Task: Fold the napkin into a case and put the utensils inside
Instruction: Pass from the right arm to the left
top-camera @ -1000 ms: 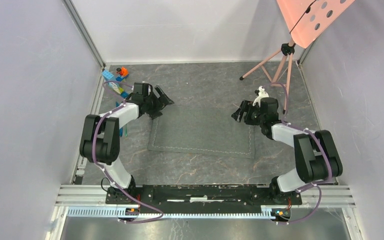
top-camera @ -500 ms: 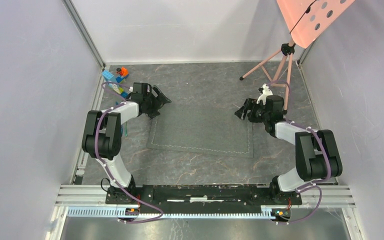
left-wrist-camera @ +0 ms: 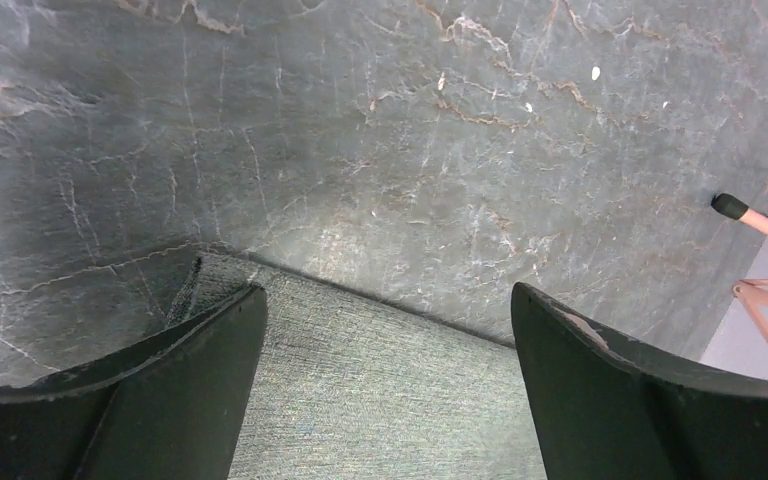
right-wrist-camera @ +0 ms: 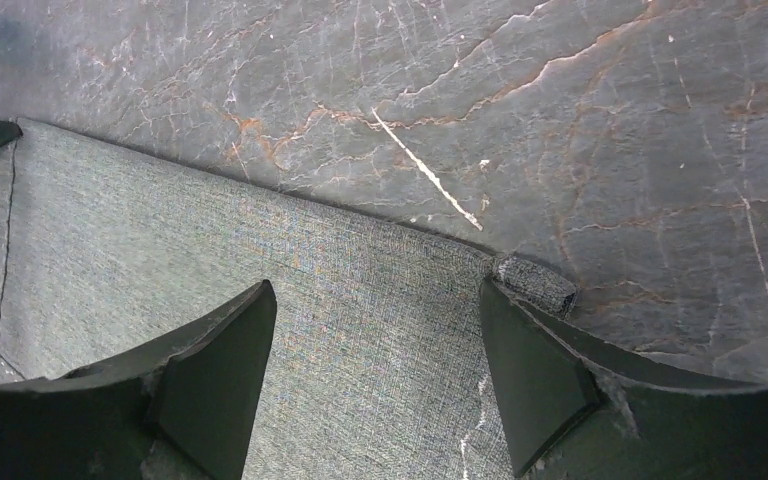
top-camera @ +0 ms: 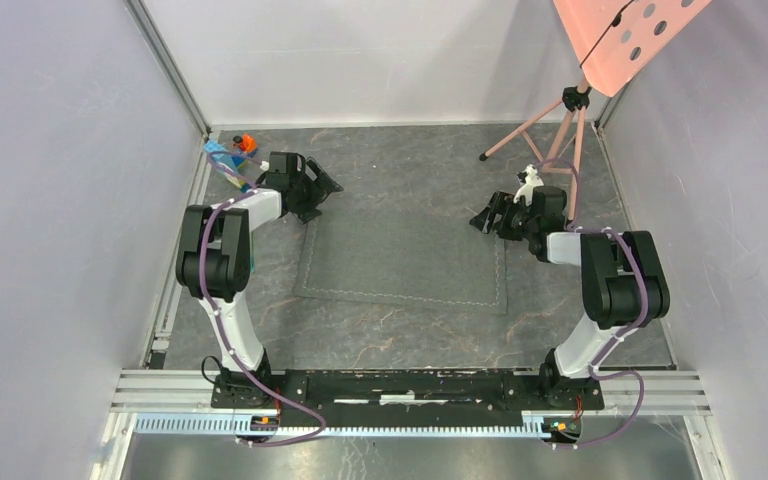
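Napkin (top-camera: 400, 260) flat, unfolded on counter (top-camera: 410, 160). Both arms have shifted toward napkin's far corners. Left fingers (left-wrist-camera: 160, 400), right fingers (right-wrist-camera: 210, 380) spread wide, empty, beside them. First fold not begun; corner pinch likely next.

The left claw (top-camera: 320, 200) has slid toward the back of the desk (top-camera: 410, 170); a corner of the napkin (top-camera: 405, 255) now lies below it, just outside its tips. The right claw (top-camera: 484, 216) has crept back too, slightly outward.
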